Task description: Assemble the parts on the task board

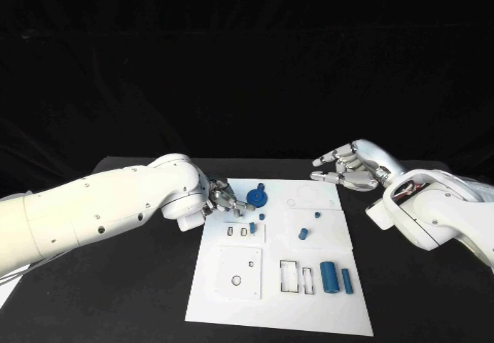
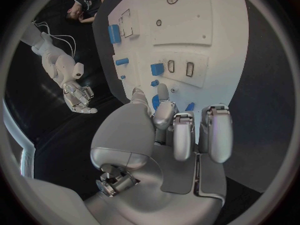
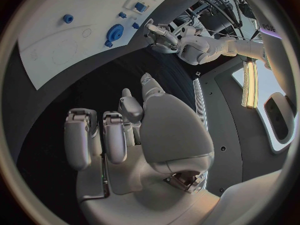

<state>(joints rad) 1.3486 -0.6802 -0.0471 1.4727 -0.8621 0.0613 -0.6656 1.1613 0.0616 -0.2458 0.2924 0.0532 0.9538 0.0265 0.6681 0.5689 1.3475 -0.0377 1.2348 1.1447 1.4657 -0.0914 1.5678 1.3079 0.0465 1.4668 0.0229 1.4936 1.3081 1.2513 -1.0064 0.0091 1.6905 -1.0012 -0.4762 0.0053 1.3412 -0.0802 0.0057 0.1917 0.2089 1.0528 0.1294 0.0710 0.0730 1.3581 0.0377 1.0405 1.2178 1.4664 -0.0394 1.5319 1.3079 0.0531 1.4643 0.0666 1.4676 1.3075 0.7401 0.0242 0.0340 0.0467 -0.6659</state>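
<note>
From the head view, my left hand [image 1: 221, 202] sits at the board's [image 1: 278, 314] left edge, near its far corner, fingers curled over the board beside a round blue part [image 1: 258, 195]. Whether I pinch anything I cannot tell from here. My right hand [image 1: 345, 170] hangs over the bare table [image 1: 134, 286] just off the board's far right corner, fingers bent loosely and apart, holding nothing. Toward the board's near right corner stand a fat cylinder [image 1: 328, 276] and a thin one [image 1: 348, 279], beside two narrow slots [image 1: 291, 276]. A small peg [image 1: 304, 233] lies mid-board.

In my left wrist view, my left hand's fingertips [image 2: 164, 96] bend down well above the board, not yet touching a blue part [image 2: 155, 102] partly hidden behind them. A square blue piece [image 2: 156, 69] sits next to two small slots [image 2: 179, 67] beyond.

In my right wrist view, my right hand [image 3: 134, 130] is spread over dark table, with the board's edge [image 3: 56, 65] and the round part beyond.

I judge that I am reaching to pick up or seat a part at the far left of the board. The next move needs a sure pinch, then lining up with a slot. My own fingers hide the part, and the loose pieces nearby could be knocked.
</note>
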